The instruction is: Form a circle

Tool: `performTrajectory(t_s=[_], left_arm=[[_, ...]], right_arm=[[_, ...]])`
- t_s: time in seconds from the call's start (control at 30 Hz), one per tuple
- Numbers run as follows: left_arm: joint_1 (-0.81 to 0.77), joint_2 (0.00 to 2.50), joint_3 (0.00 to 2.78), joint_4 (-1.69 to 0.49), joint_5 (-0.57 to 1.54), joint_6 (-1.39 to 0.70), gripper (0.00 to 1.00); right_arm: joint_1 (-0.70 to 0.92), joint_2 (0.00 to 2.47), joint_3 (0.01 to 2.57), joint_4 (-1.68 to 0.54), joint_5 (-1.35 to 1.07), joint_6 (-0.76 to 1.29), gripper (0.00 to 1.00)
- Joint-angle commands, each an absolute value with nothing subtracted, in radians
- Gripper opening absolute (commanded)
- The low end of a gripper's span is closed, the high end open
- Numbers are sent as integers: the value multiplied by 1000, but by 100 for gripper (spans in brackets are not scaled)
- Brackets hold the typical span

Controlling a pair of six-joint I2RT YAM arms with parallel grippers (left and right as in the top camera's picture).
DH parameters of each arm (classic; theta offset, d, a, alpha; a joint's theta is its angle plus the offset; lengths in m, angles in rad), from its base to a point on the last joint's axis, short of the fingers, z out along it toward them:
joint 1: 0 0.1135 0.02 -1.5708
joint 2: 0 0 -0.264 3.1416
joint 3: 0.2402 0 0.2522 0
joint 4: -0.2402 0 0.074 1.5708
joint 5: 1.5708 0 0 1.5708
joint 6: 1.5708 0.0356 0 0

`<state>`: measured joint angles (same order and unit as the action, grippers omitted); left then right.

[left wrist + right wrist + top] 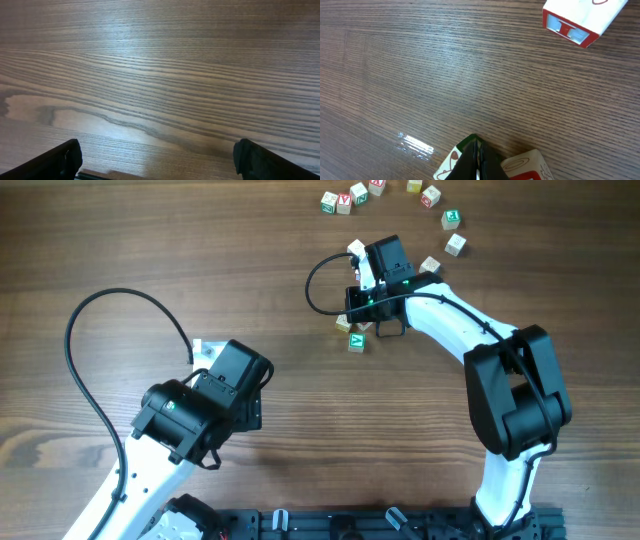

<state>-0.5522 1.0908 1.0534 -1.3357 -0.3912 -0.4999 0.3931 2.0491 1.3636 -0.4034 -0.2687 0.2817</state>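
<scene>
Several small lettered wooden blocks lie at the far side of the table in a loose arc from one block (330, 200) round to another (456, 244). Three more sit lower, among them a green one (356, 341). My right gripper (356, 317) is shut, with nothing between its fingers. Its tip (476, 149) rests low between a green-edged block (451, 162) and a red-edged block (527, 165). Another red-and-white block (580, 20) lies apart, farther off. My left gripper (157, 160) hangs open over bare wood, far from every block.
The left arm (200, 405) stands at the near left with its black cable (90, 380) looping out over the table. The right arm (515, 390) reaches in from the near right. A cable loop (315, 285) sticks out beside the right gripper.
</scene>
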Motion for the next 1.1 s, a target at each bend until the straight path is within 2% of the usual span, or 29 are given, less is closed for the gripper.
performTrajectory(t_s=[0.0,0.17,0.33,0.43,0.47,0.53,0.6,0.77,0.87,1.07], left_arm=[[-547,1085,1052,-1335,-382,-514,100],[-547,1085,1052,-1335,-382,-514,100],[-547,1085,1052,-1335,-382,-514,100],[-547,1085,1052,-1335,-382,-514,100],[-547,1085,1052,-1335,-382,-514,100],[-547,1085,1052,-1335,-382,-514,100],[-547,1085,1052,-1335,-382,-514,100],[-547,1085,1052,-1336,-382,-514,100],[-547,1085,1052,-1335,-382,-514,100],[-547,1085,1052,-1335,-382,-514,100]], right_arm=[[393,2017,1371,-374,-269,262,5],[368,1975,1419,-415,-146,290,4],[353,1763,1424,-534,-89,332,5],[363,1640,1421,-690,-85,413,5],[368,1617,1414,-751,-85,455,9],[381,1610,1404,-845,-85,531,33],[413,1622,1371,-897,-85,589,45],[543,1629,1225,-781,-59,675,99],[599,1629,1147,-686,62,746,100],[609,1647,993,-419,158,667,98]])
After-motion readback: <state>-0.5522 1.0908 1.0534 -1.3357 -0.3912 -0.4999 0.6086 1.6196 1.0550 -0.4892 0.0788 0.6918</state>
